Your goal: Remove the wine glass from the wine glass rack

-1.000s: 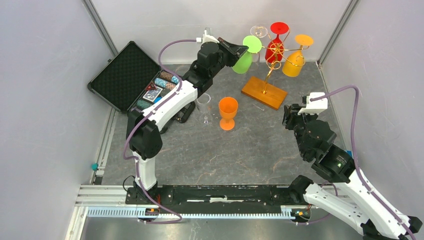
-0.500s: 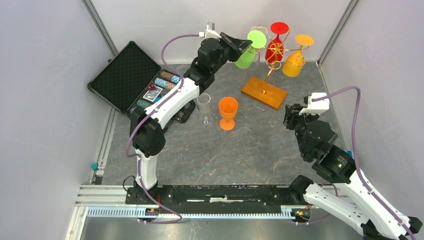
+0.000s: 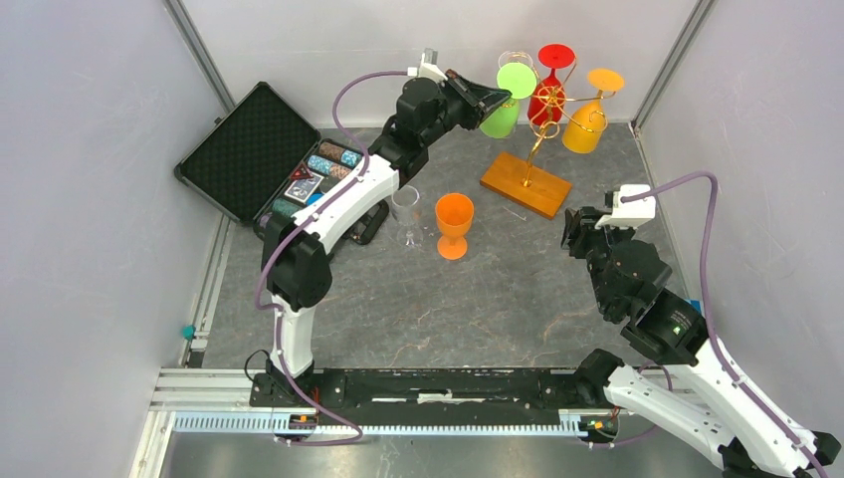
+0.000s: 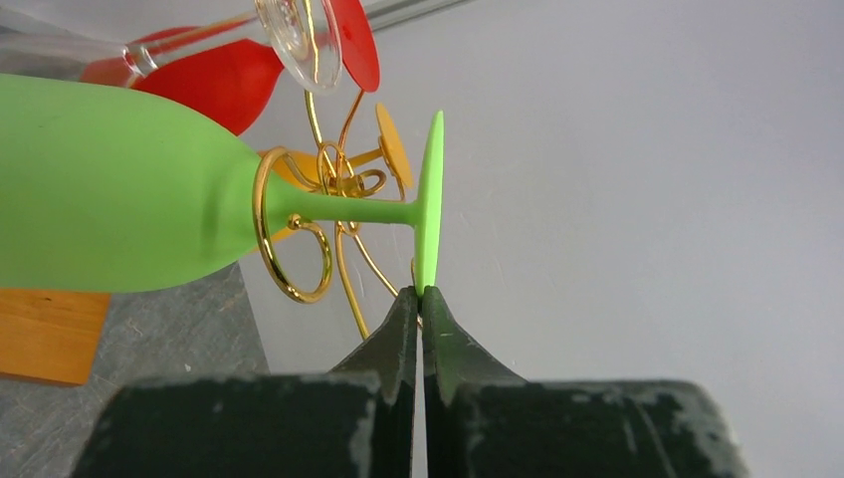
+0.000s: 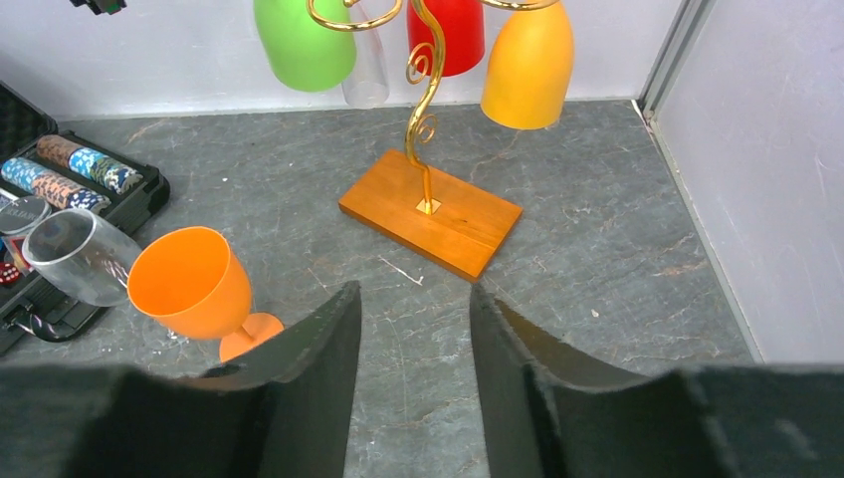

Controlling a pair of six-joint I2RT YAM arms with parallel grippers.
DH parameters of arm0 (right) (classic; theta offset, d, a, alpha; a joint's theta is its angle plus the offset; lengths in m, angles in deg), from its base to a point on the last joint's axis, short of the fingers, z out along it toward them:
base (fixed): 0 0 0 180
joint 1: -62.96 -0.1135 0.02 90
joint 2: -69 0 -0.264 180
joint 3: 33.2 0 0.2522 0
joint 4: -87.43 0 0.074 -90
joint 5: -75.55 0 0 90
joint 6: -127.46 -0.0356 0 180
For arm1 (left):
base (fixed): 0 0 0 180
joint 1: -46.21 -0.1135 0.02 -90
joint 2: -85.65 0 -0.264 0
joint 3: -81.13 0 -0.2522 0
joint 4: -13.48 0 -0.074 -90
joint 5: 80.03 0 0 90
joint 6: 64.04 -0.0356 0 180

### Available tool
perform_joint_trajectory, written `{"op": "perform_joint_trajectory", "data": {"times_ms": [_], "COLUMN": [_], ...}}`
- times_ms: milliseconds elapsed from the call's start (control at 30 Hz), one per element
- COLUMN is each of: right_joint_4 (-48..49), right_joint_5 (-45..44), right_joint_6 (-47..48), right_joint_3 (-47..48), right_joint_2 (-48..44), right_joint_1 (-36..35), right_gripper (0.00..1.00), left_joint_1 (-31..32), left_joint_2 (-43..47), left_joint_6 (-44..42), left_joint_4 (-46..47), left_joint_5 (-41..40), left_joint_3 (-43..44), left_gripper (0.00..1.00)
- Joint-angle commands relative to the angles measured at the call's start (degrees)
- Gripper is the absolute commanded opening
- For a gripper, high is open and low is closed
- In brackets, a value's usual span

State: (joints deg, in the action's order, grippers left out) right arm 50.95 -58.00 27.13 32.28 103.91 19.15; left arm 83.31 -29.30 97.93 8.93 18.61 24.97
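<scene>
One opaque green wine glass [image 4: 109,199] is hung bowl-down at the far side of the table. Its stem is encircled by a curled arm of the thin gold wire rack [image 3: 526,184], which is fixed to an orange-brown wooden base. The rim of its flat foot is pinched between the pressed-together jaws of the left gripper [image 4: 422,299]. It is crowded closest by a hanging clear glass [image 5: 368,70]; a red glass [image 3: 546,100] and a yellow-orange glass [image 3: 582,131] are hung further right. Nearer, on the grey stone-patterned table [image 3: 448,309], an orange goblet [image 3: 454,221] and a clear stemmed glass [image 3: 405,206] are stood upright side by side. A black case [image 3: 249,149] of chips is laid open at the far left. The right gripper [image 5: 413,299] is held at the near right, jaws parted, with nothing between them.
</scene>
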Motion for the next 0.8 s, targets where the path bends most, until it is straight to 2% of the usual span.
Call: {"op": "perform_joint_trajectory", "data": {"times_ms": [0, 100, 200, 767], "right_joint_4": [2.2, 2.7, 3.2, 3.4], "right_joint_5": [2.5, 5.4, 6.4, 5.5], "right_joint_6": [-0.2, -0.1, -0.1, -1.2], "right_joint_3": [0.6, 0.6, 0.6, 0.3], "right_joint_2": [-0.4, -0.4, -0.3, -1.2], "right_joint_1": [0.0, 0.0, 0.0, 0.0], "right_gripper": [0.55, 0.67, 0.71, 0.72], "left_joint_1": [0.2, 0.2, 0.1, -0.9], "left_joint_2": [-1.3, -0.5, -0.2, 1.3], "left_joint_6": [3.8, 3.7, 3.5, 1.2], "left_joint_4": [1.9, 0.0, -0.7, -1.4], "left_joint_5": [5.7, 6.9, 7.5, 3.3], "left_joint_3": [2.9, 2.4, 1.8, -0.6], "left_gripper": [0.02, 0.02, 0.02, 0.02]}}
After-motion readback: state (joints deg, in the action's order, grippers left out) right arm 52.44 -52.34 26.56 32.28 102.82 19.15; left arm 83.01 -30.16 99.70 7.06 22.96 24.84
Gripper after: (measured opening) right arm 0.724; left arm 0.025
